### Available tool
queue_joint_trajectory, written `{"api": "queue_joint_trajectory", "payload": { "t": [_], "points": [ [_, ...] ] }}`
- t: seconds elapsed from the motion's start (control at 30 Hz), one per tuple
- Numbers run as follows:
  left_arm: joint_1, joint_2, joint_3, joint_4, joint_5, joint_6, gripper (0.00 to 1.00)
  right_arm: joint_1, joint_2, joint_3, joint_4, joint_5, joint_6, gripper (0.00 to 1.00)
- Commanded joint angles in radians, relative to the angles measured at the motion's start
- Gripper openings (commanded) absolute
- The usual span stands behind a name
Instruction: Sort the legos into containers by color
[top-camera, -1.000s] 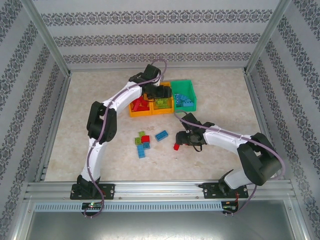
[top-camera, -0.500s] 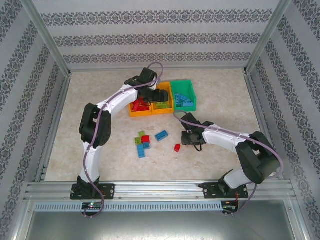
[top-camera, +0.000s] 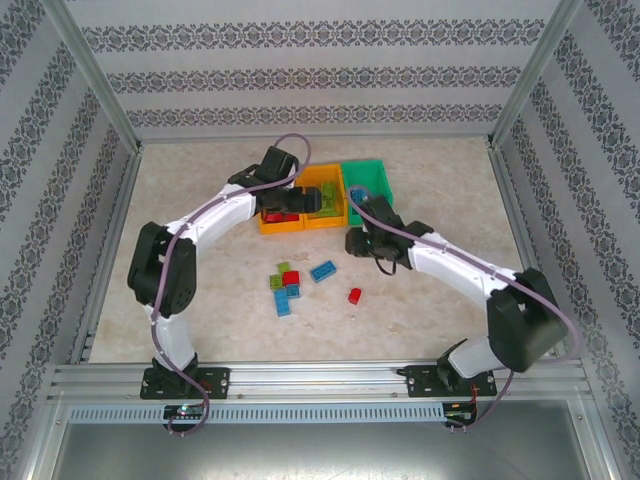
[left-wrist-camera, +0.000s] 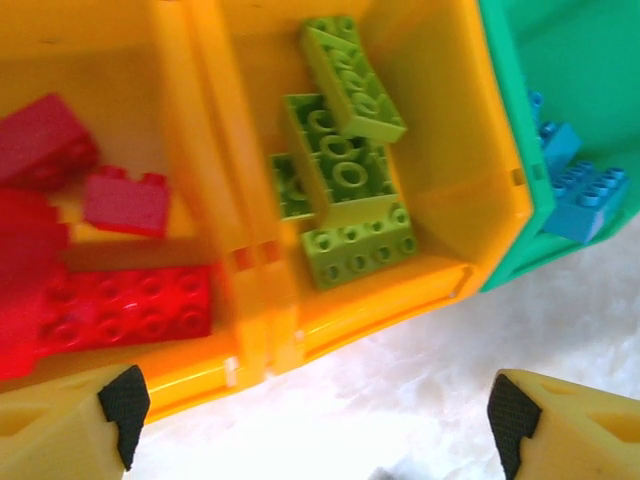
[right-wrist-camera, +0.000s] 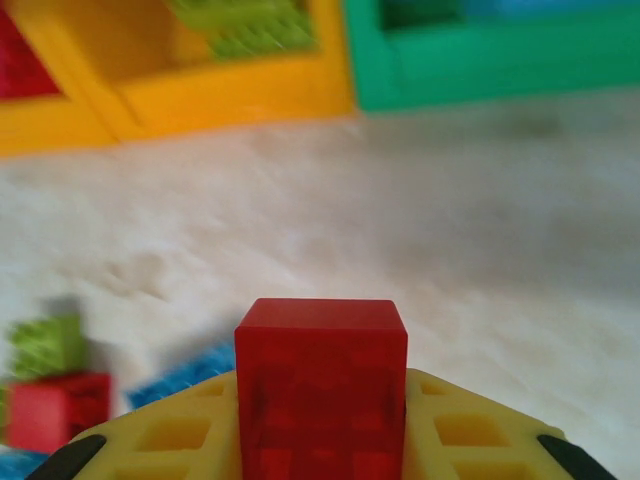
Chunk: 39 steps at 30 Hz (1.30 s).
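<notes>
Three containers stand in a row at the back. The left orange bin (top-camera: 272, 227) (left-wrist-camera: 190, 120) holds red legos (left-wrist-camera: 125, 305). Lime green legos (left-wrist-camera: 345, 180) lie in the middle orange bin (top-camera: 328, 180) (left-wrist-camera: 470, 150), and blue ones (left-wrist-camera: 590, 200) in the green bin (top-camera: 380, 172) (left-wrist-camera: 580, 60). My left gripper (top-camera: 298, 198) (left-wrist-camera: 318, 425) hangs open and empty over the orange bins' front edge. A red lego (right-wrist-camera: 322, 390) sits between the fingers of my right gripper (top-camera: 357, 240) (right-wrist-camera: 322, 445), which is shut on it in front of the bins.
Loose legos lie mid-table: two green ones (top-camera: 283, 270), a red one (top-camera: 291, 279), blue ones (top-camera: 322, 270) (top-camera: 283, 303), and a single red brick (top-camera: 354, 295) to their right. Aluminium frame posts and patterned walls ring the table.
My right gripper shut and moved from beside the single red brick up toward the bins. My left gripper slid left along the bins and opened wider.
</notes>
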Motion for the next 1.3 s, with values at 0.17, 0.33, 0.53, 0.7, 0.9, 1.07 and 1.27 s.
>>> {"api": "queue_joint_trajectory", "payload": {
  "t": [0.17, 0.33, 0.53, 0.7, 0.9, 1.07, 1.27],
  "points": [
    [0.094, -0.192, -0.216, 0.026, -0.193, -0.020, 0.99, -0.005, 0.274, 0.327, 0.204, -0.296, 0.046, 0.30],
    [0.118, -0.249, -0.308, -0.003, -0.223, -0.016, 1.00, -0.002, 0.442, 0.542, 0.177, -0.347, 0.073, 0.31],
    [0.119, -0.260, -0.365, -0.023, -0.193, -0.016, 1.00, -0.006, 0.592, 0.690, 0.162, -0.386, 0.129, 0.32],
    [0.118, -0.282, -0.411, -0.002, -0.162, -0.019, 1.00, -0.006, 0.675, 0.778, 0.146, -0.389, 0.142, 0.37],
    [0.118, -0.296, -0.443, 0.022, -0.109, -0.015, 1.00, -0.010, 0.738, 0.852, 0.102, -0.366, 0.157, 0.52],
    [0.092, -0.296, -0.447, 0.036, -0.049, -0.002, 1.00, -0.021, 0.752, 0.868, 0.105, -0.383, 0.188, 0.58],
    [-0.034, -0.241, -0.364, -0.087, -0.061, 0.002, 0.99, -0.018, 0.699, 0.838, 0.108, -0.381, 0.177, 0.64]
  ]
}}
